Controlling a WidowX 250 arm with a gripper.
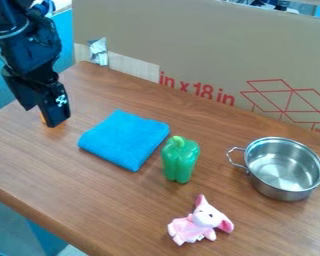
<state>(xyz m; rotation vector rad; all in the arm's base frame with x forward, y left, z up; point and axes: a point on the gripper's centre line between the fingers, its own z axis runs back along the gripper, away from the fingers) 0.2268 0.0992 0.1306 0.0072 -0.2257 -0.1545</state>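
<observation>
Claw: While the upper part of the arm is cut off by the top edge, the black claw point(40, 115) hangs over the far left part of the desk point(109, 205); whether it is apart, together or clamped on something, I cannot tell.
Orange thing: just a sliver point(43, 118) shows at the claw's lower end, the rest hidden behind it — too little to name, or to say if it is held.
Blue cloth: folded point(126, 139), lying nearest the claw among the other things.
Green pepper: upright point(180, 162), just beside the cloth, stem up.
Pink toy: a small plush point(198, 223) with big ears, near the front.
Metal pot: at the right point(283, 193), without a lid; its right handle is cut off by the edge.
Cardboard: a large panel point(209, 50) behind the desk, running out of view — silver tape point(98, 52) at its left end.
</observation>
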